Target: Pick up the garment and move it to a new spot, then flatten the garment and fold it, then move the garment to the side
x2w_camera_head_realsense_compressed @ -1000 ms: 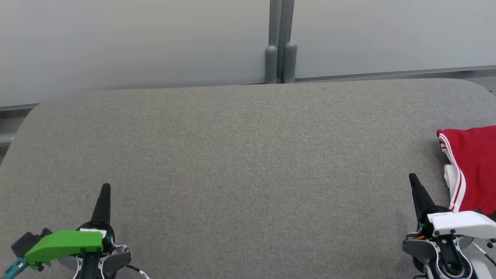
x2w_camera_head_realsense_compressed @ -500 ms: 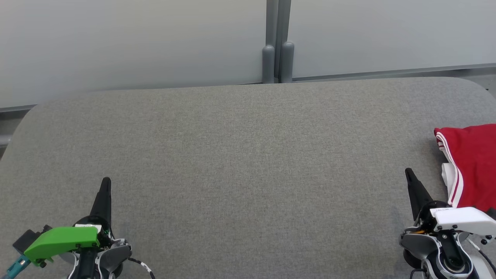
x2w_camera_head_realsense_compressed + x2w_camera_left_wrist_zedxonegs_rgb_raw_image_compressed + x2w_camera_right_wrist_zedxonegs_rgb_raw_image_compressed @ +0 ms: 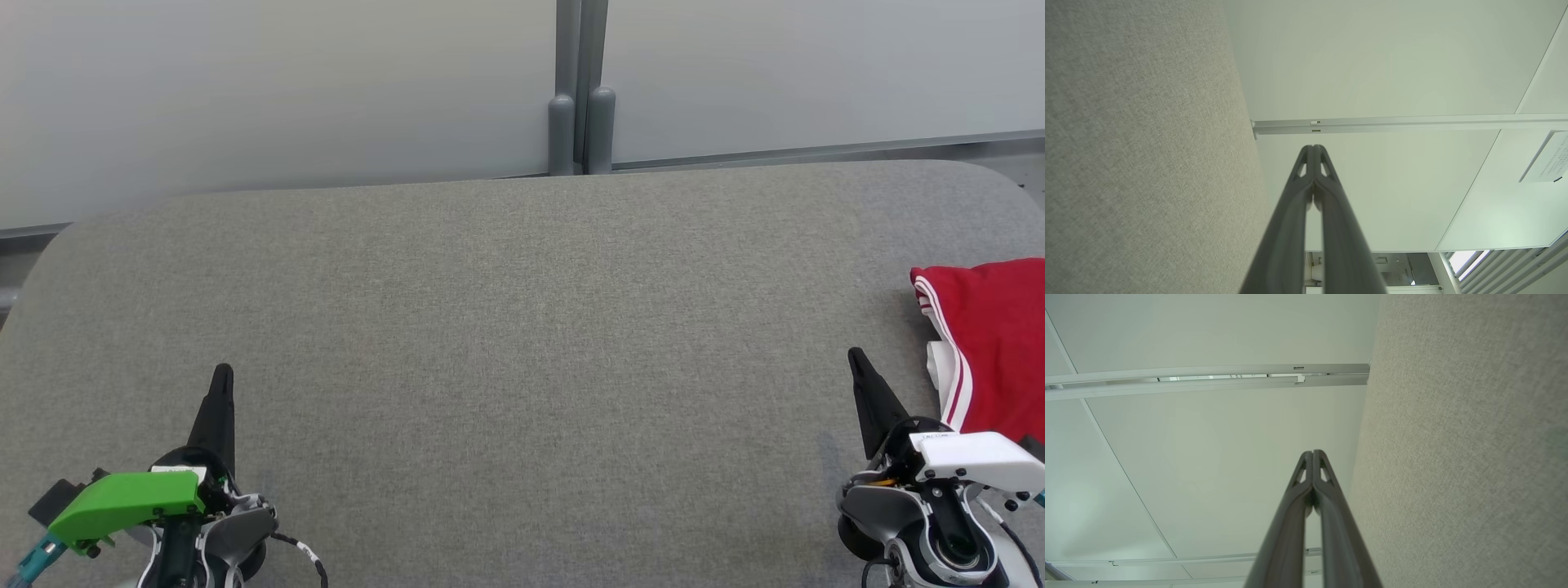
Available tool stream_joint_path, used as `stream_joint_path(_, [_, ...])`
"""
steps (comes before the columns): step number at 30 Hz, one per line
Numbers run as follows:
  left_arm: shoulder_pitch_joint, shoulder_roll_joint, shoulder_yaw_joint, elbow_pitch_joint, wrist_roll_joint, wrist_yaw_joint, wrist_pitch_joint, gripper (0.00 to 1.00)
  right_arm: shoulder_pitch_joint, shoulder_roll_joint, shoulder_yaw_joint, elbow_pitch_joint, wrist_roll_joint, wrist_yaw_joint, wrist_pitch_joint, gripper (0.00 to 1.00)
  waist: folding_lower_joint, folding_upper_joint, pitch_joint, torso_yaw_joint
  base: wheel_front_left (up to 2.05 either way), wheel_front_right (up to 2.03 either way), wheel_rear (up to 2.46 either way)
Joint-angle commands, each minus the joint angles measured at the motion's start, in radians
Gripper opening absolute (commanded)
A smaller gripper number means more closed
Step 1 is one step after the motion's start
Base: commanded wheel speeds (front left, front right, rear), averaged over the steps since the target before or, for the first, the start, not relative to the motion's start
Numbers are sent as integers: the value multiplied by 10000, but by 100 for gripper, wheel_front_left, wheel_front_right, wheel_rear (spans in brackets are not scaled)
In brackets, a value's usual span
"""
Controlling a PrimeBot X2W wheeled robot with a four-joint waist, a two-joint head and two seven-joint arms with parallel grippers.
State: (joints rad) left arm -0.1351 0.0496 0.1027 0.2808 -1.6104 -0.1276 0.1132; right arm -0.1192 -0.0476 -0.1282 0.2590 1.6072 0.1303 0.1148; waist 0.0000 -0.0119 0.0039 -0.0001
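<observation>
Since a second ago both tools have crept a little farther up the head view. The whole picture has also slid slightly left, so the camera has turned; the garment has not shifted on the tabletop point(image 3: 522, 327).

From the head view, I see the left tool point(image 3: 221, 374) ahead of its green cover point(image 3: 126, 505), its dark fingers pressed together into one point with nothing between them. The right tool point(image 3: 855, 356) rises ahead of its white cover point(image 3: 976, 453), likewise pressed together and empty. The red garment point(image 3: 1000, 343), trimmed with white stripes, lies folded on the tabletop just to the right of the right tool, cut off by the picture's edge. Its near end disappears behind the white cover, and I cannot tell whether they touch. It lies well apart from the left tool. Far ahead of both tools, past the tabletop's far edge, a grey post point(image 3: 578, 122) stands against pale wall panels point(image 3: 286, 90).

On the left wrist view, the fingers point(image 3: 1290, 228) meet at their tips, with the grey tabletop on that view's left and pale panels beyond.

On the right wrist view, the fingers point(image 3: 1339, 526) also meet at their tips, with the tabletop on that view's right.
</observation>
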Motion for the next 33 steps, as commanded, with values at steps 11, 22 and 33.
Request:
stream_joint_path(11, [-163, -10, 37, -34, -7, -63, 31, 0, -95, -50, 3, 18, 45, 7, 58, 0, 0, 119, 0, 0, 0, 0, 0])
stream_joint_path(22, [-162, -10, 36, -35, -8, -63, 31, 0, -94, -50, 4, 18, 45, 7, 57, 0, 0, 119, 0, 0, 0, 0, 0])
stream_joint_path(33, [-162, -10, 35, -36, -9, -64, 30, 0, -93, -50, 4, 18, 45, 7, 57, 0, 0, 119, 0, 0, 0, 0, 0])
